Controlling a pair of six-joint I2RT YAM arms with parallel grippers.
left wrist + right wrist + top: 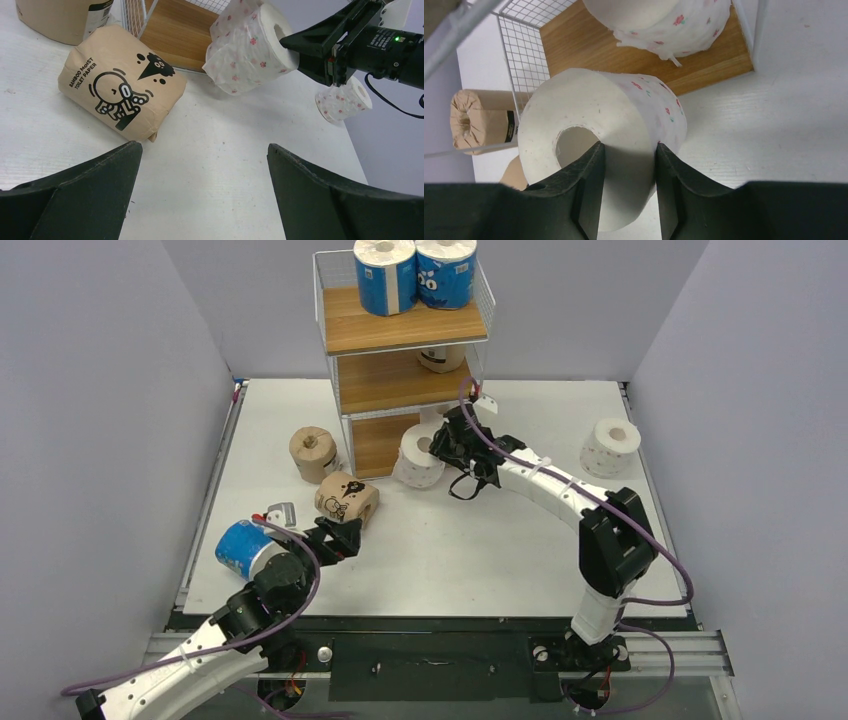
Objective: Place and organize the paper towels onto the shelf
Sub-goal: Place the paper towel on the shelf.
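Observation:
The shelf (pixel 400 330) stands at the back, with two blue paper towels (pixel 385 275) on its top board and a tan one (pixel 441 358) on the middle board. My right gripper (pixel 628 147) is shut on a white flowered roll (pixel 599 115), one finger in its core and one outside, just in front of the bottom board (pixel 634 55), where another white roll (pixel 664 20) lies. My left gripper (pixel 202 146) is open over bare table, short of a tan roll (pixel 122 92) lying on its side.
A second tan roll (pixel 313 453) stands left of the shelf. A blue roll (pixel 240 548) lies beside my left arm, and a white roll (pixel 610 445) sits at the far right. A small grey camera sits on the left wrist. Grey walls enclose the table.

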